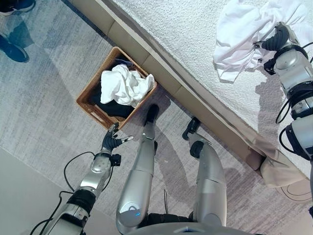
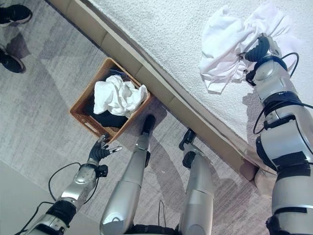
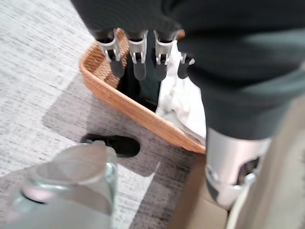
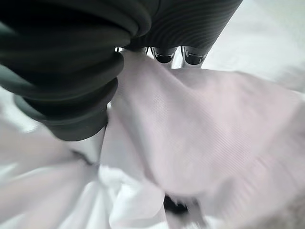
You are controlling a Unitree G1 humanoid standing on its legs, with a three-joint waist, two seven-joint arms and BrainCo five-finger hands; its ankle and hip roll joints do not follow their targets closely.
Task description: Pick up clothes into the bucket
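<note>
Left eye view: my R hand point(image 1: 275, 40) is buried in white shirt point(image 1: 244, 34) upper right, fingers hidden, can't tell grip. L hand point(image 1: 111, 140) spread loose lower left, just beside basket point(image 1: 90, 93) w/ white cloth point(image 1: 124, 85).

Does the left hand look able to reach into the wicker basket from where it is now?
Probably yes. The left hand hangs open just beside the basket rim, nothing between them. The basket top is open, though a white garment already fills part of it.
</note>
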